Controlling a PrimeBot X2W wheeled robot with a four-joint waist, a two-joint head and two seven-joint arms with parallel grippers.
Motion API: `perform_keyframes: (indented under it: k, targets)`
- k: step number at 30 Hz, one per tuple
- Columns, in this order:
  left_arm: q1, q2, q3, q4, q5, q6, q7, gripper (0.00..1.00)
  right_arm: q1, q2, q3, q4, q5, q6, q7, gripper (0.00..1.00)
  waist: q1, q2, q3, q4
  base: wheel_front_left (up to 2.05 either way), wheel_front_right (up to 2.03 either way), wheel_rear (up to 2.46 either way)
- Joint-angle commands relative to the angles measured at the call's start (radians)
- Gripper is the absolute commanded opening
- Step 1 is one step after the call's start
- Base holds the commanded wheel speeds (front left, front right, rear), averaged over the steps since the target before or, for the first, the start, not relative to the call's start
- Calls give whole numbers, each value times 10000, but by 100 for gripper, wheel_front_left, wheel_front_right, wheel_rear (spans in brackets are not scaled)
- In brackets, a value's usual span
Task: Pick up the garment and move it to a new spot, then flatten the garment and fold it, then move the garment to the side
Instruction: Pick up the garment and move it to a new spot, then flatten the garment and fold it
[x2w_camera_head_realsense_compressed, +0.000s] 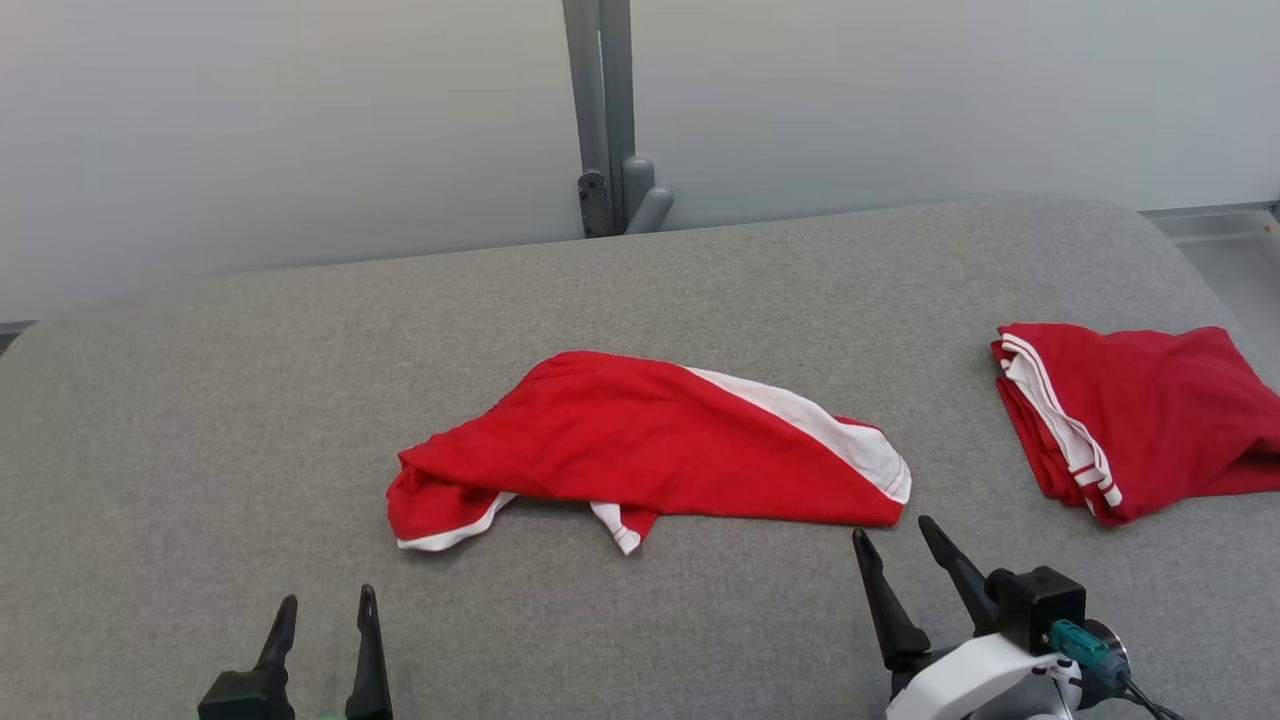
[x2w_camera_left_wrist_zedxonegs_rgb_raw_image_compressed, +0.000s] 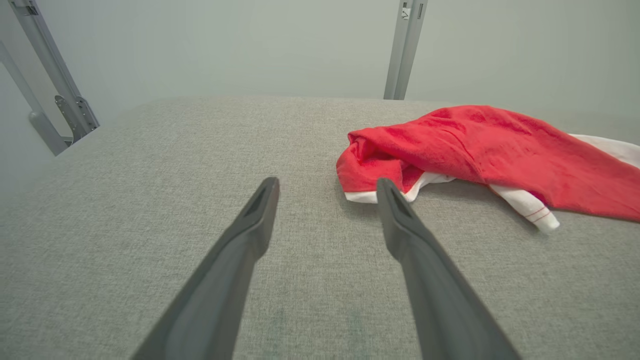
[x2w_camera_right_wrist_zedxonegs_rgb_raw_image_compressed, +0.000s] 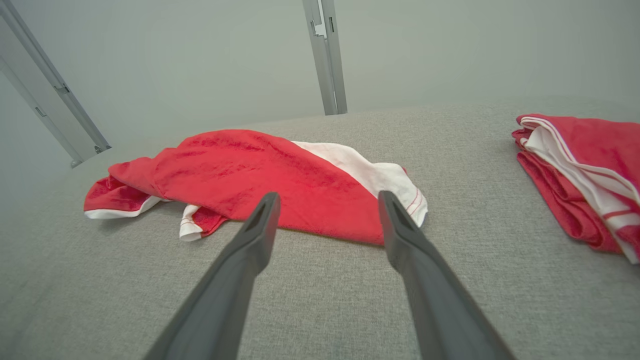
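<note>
Left gripper (x2w_camera_head_realsense_compressed: 328, 598) and right gripper (x2w_camera_head_realsense_compressed: 892, 528): dark fingers spread wide, both empty, over the grey fabric-covered table (x2w_camera_head_realsense_compressed: 200, 430). The crumpled red garment with white trim (x2w_camera_head_realsense_compressed: 640, 440) lies mid-table, just beyond the right fingertips. A folded red-and-white garment (x2w_camera_head_realsense_compressed: 1140, 410) rests at the table's right edge.

Seeing folded red white-striped fabric bundle (x2w_camera_head_realsense_compressed: 1160, 410) clipped by head view's right edge, crumpled red-and-white cloth garment (x2w_camera_left_wrist_zedxonegs_rgb_raw_image_compressed: 500, 150) clipped by left wrist view's.

Left fingers (x2w_camera_head_realsense_compressed: 368, 645) and right fingers (x2w_camera_head_realsense_compressed: 880, 597) apart
</note>
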Motion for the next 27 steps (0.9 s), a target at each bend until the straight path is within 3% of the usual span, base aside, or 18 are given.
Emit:
perform_keyframes:
  k: [1,12,21,27]
  targets:
    - [-77,27,15,-21,95,-30,1,100,-48,-32,-1,28,-58,-9,-26,100,0,83,124,162,0,0,0]
    - [-637,-19,-458,5,-151,-154,0,100,-1775,-240,-804,959,-567,-9,-26,100,0,83,1313,1179,0,0,0]
    - [-1545,-17,-1148,-154,-467,49,0,100,-4590,-1062,409,2965,-397,-9,226,100,0,83,2371,2121,0,0,0]
    - [-1844,-15,-1479,-215,-666,161,1,100,-5799,-1674,1301,4212,119,-9,1015,100,0,83,2808,2598,0,0,0]
